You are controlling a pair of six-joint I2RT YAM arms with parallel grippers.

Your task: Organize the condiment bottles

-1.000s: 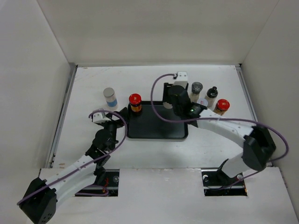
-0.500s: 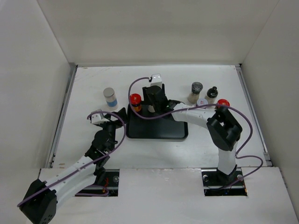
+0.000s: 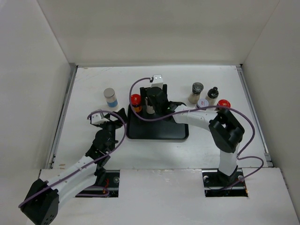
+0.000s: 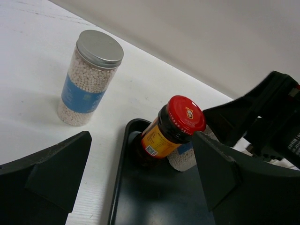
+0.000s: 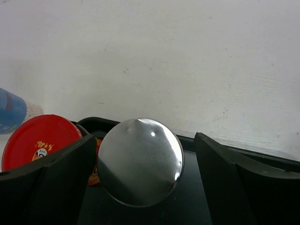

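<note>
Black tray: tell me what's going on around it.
The right pincer hangs over the back left corner of the black tray. Its jaws are spread either side of a silver-lidded jar that stands there beside a red-capped jar. The left pincer sits open and empty at the tray's left edge. A blue-banded jar stands on the table left of the tray. A grey-lidded jar and a black-capped bottle are among those off its back right corner.

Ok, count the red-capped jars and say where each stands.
2. One red-capped jar stands in the tray's far-left corner; the other stands off the tray on the right, partly behind the right arm. Arms may hide more.
</note>
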